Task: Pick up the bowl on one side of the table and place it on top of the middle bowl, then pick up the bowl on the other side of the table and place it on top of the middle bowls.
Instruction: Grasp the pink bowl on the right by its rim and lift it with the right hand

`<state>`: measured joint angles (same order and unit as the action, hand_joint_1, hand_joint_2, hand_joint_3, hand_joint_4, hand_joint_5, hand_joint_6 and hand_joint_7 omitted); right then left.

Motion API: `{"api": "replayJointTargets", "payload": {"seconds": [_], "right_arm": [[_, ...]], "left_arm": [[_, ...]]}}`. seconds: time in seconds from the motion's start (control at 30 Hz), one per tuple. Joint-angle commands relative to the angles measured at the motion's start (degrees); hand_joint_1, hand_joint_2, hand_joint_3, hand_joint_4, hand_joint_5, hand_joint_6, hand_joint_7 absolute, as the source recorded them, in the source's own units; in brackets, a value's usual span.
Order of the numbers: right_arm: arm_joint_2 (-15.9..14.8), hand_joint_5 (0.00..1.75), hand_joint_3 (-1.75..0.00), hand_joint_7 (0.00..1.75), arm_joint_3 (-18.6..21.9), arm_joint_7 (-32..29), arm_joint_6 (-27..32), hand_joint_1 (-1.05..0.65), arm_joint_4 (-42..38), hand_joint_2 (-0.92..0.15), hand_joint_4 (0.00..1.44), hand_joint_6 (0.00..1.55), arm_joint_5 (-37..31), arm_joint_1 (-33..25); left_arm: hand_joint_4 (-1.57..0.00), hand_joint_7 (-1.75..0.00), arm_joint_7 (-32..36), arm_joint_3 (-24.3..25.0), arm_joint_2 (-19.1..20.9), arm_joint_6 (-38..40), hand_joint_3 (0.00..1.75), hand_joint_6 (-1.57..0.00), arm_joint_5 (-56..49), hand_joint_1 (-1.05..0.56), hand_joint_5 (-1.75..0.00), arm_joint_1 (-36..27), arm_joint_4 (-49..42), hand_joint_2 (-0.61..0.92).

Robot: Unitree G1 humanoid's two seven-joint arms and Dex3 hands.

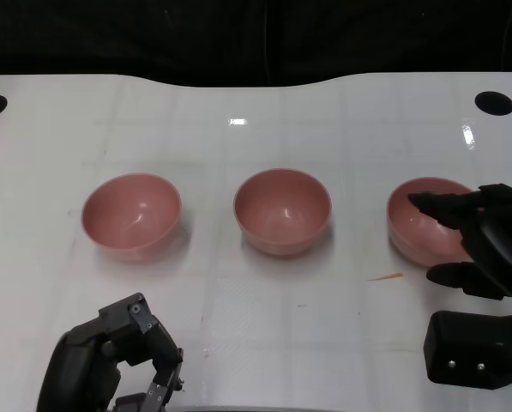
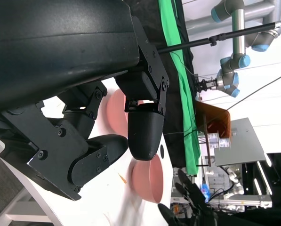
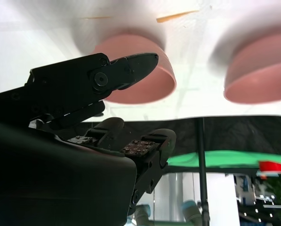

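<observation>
Reaching toward the right-hand pink bowl (image 1: 423, 221), the right hand (image 1: 478, 236) hangs with fingers spread over its rim, nothing in its hold — contact can't be told. That bowl sits near the tabletop's (image 1: 256, 120) right edge, the middle bowl (image 1: 282, 211) at centre, the left-hand bowl (image 1: 132, 215) toward the left edge, each well apart. They look like smooth, rigid, light plastic, probably slippery; pinching the rim, a finger inside the wall, seems the sound grip. A small orange scrap (image 1: 384, 276) lies just in front of the right-hand bowl, no obstacle. The left hand (image 1: 110, 360) rests curled near the front edge, empty.
</observation>
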<state>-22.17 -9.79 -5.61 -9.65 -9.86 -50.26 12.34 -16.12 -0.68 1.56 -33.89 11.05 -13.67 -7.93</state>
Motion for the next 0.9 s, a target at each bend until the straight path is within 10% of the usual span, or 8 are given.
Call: {"api": "replayJointTargets", "payload": {"seconds": [0.03,0.77,0.83,0.9], "right_arm": [[-0.93,0.40,0.00,0.01,-1.74,-0.04,1.48,-0.51,-3.45,-0.87,0.31,0.44,0.04,2.61],[4.83,0.17,-0.08,0.04,-17.71,-4.66,4.65,-0.42,-42.91,-0.92,0.53,0.50,-0.80,24.03],[5.74,0.29,-0.11,0.09,-18.40,-8.67,2.32,-0.31,-47.16,-0.92,0.78,0.64,-0.26,25.22],[5.93,1.15,-0.06,0.10,-19.06,-13.20,-1.06,-0.22,-50.33,-0.92,0.84,1.01,0.03,26.04]], "left_arm": [[-0.84,-1.37,-0.26,0.18,0.07,0.68,1.19,-0.82,0.57,-0.12,-1.58,-0.60,0.97,0.49],[-0.83,-1.39,-0.07,0.33,-0.42,-0.01,1.17,-0.81,-0.75,-0.16,-1.59,-1.18,1.84,0.50],[-0.84,-1.39,0.07,0.31,-0.51,0.03,1.17,-0.82,-0.92,-0.16,-1.59,-1.38,2.09,0.51],[-0.84,-1.38,0.08,0.31,-0.66,-0.07,1.18,-0.82,-1.04,-0.15,-1.59,-1.52,2.20,0.51]]}}
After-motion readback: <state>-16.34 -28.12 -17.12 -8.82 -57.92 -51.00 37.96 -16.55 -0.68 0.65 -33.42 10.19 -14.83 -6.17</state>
